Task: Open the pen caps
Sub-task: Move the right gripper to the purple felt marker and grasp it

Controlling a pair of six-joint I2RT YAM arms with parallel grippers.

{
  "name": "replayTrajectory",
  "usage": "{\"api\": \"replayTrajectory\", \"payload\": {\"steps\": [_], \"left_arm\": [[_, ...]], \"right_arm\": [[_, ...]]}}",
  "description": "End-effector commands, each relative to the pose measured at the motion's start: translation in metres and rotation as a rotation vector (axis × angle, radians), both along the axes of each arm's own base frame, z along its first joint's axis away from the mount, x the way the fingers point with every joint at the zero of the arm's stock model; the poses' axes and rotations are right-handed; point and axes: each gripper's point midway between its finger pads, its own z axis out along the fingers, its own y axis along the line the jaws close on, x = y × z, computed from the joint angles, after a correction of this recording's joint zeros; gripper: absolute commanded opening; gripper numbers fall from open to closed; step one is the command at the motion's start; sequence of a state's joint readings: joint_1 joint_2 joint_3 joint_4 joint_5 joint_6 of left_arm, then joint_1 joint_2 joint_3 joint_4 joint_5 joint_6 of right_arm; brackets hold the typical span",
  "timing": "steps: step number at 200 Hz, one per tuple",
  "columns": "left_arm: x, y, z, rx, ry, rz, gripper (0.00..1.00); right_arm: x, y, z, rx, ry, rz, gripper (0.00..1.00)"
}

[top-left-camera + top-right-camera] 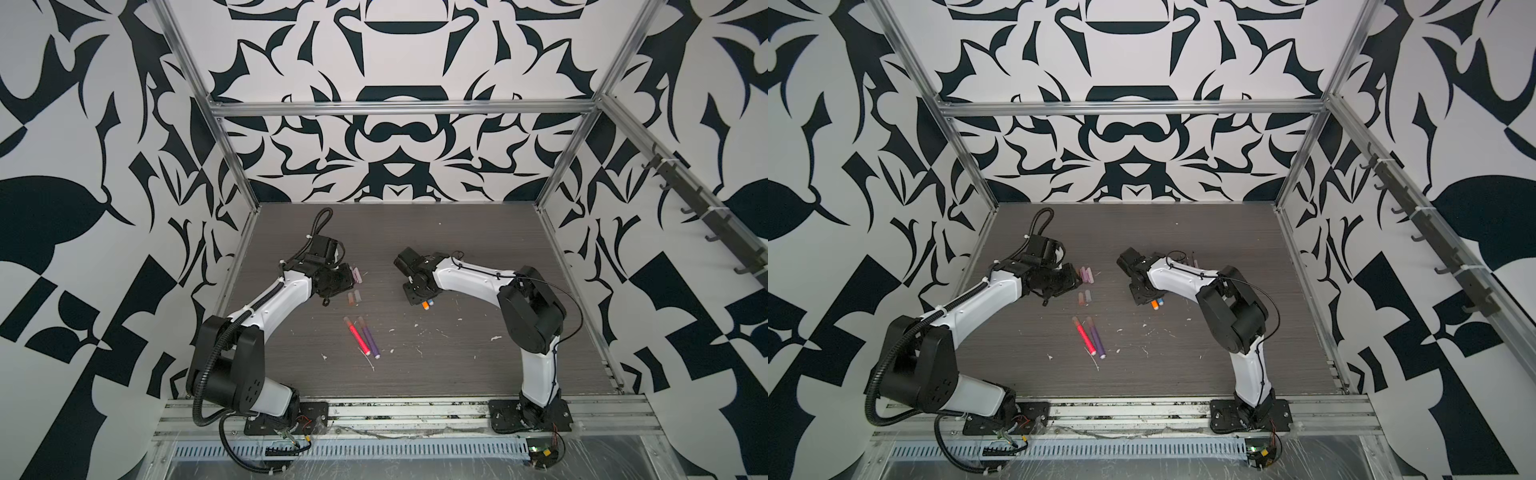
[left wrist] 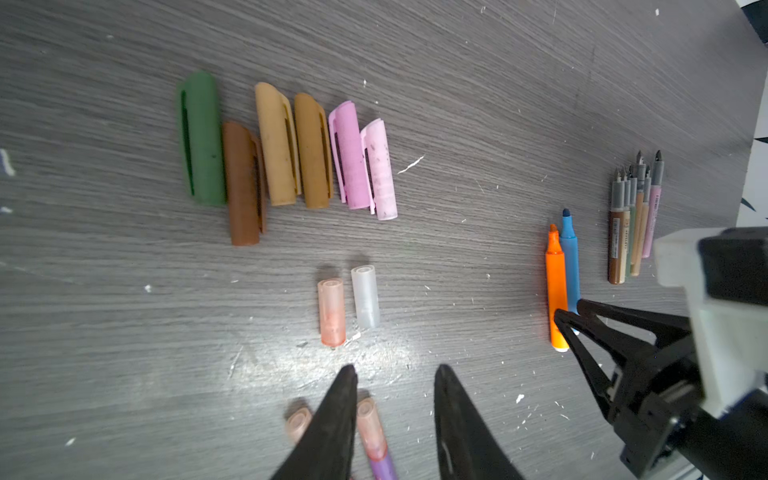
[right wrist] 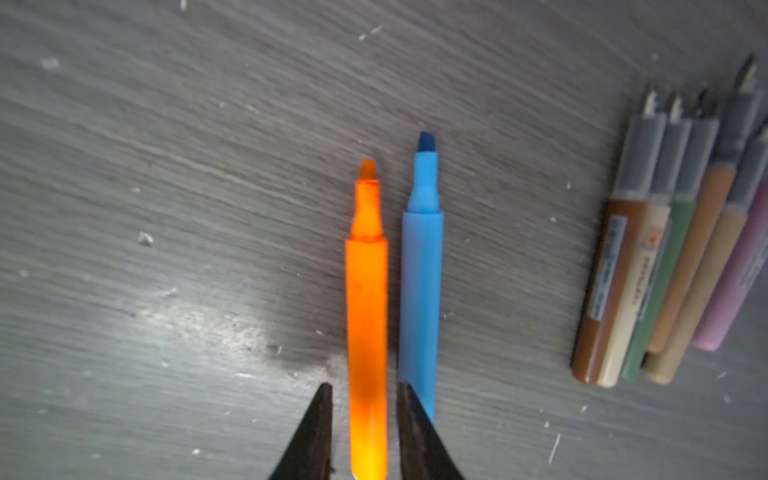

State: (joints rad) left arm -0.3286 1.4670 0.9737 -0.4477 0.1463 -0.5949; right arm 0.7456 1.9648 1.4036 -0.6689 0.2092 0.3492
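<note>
Noted right gripper [image 3: 363,392] slightly parted astride uncapped orange pen [image 3: 368,299], slim gaps both sides, no grip. Noted left gripper [image 2: 395,376] spread, empty, over capped purple pen [image 2: 380,467]. Found loose pen caps [image 2: 286,145] rowed on table [image 2: 124,332] ahead of left gripper, two translucent nearer.

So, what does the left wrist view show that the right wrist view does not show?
Only the left wrist view: six opaque plastic clip caps in a row, two loose translucent caps, two capped pens by the open left hand, and the right hand seen from outside.
Only the right wrist view: the small gaps between the right hand's fingers and the orange plastic marker.
Both: that orange marker, the blue plastic marker, both uncapped, the bundle of thin uncapped pens, and the grey wood-grain table.
</note>
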Motion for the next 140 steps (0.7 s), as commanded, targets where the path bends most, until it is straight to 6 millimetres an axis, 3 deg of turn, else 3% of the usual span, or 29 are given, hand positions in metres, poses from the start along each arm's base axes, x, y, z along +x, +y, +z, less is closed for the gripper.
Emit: {"api": "replayTrajectory", "payload": {"steps": [1,42,79,103,140], "left_arm": [[-0.009,0.003,-0.002,-0.002,0.021,0.002,0.35],[-0.007,0.008,0.001,-0.052,0.01,0.027,0.35],[-0.005,0.017,-0.003,-0.139,0.016,0.083,0.35],[-0.005,0.018,-0.003,-0.144,0.016,0.087,0.35],[-0.007,0.018,-0.003,-0.147,0.021,0.085,0.35]], "right_arm": [[-0.004,0.007,0.034,0.081,-0.042,-0.008,0.26],[-0.067,0.061,0.038,0.353,0.083,0.054,0.26],[-0.129,0.104,0.031,0.409,0.141,0.115,0.26],[-0.152,0.124,0.021,0.382,0.148,0.154,0.27],[-0.167,0.141,0.003,0.335,0.17,0.179,0.28]]}}
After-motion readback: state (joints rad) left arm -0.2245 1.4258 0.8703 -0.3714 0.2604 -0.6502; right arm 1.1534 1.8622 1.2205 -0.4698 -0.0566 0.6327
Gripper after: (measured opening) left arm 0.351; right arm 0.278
